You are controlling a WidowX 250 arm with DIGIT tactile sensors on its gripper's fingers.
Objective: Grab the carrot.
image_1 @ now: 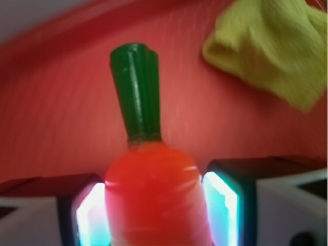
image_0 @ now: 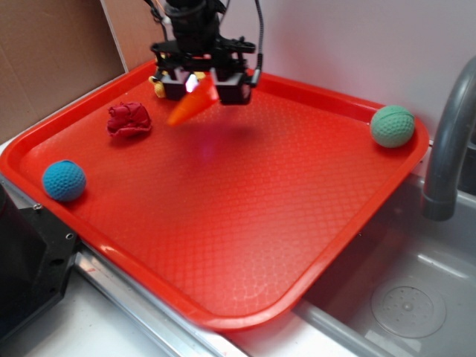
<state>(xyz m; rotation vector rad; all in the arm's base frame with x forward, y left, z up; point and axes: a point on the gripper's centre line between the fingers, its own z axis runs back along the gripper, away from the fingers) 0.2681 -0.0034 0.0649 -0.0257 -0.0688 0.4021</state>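
The carrot fills the lower middle of the wrist view, orange body squeezed between both glowing pads, its green stem pointing away. In the exterior view the carrot hangs tilted above the red tray at the back left, its tip pointing down-left. My gripper is shut on the carrot's thick end. The carrot is lifted off the tray, with a shadow beneath it.
A dark red wrinkly lump lies just left of the carrot. A yellow cloth lump sits behind the gripper. A blue ball is at the tray's left, a green ball at its right corner. A grey faucet and sink stand right.
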